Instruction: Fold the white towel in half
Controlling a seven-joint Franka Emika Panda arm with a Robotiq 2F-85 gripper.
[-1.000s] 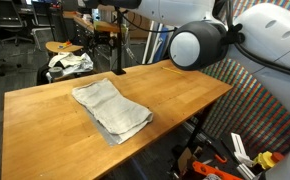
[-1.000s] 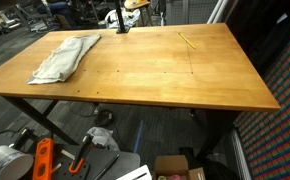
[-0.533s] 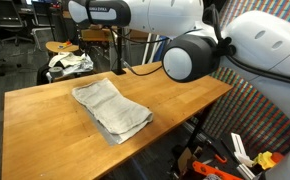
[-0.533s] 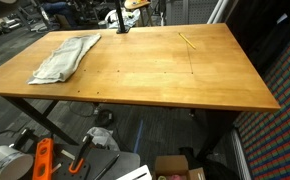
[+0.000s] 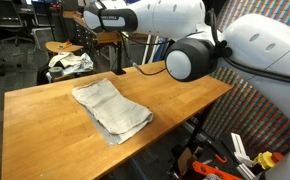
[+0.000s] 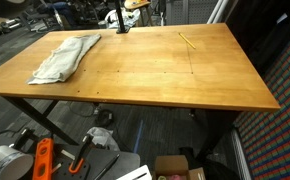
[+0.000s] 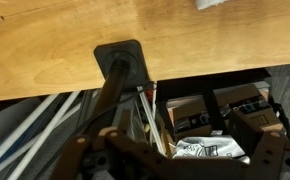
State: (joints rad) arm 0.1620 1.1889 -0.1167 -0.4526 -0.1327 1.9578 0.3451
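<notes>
The white towel lies rumpled and roughly folded on the wooden table. In an exterior view it sits near the table's far left corner. A white corner of it shows at the top of the wrist view. My gripper hangs high beyond the table's far edge, well away from the towel. In the wrist view its dark fingers stand wide apart at the bottom, and the gripper is open and empty.
A black post on a square base stands at the table's far edge near the towel. A thin yellow stick lies on the table. Chairs, boxes and clutter lie behind and under the table.
The arm has swung in above the far edge of the table, its wrist moving toward the post. The towel has not moved.
</notes>
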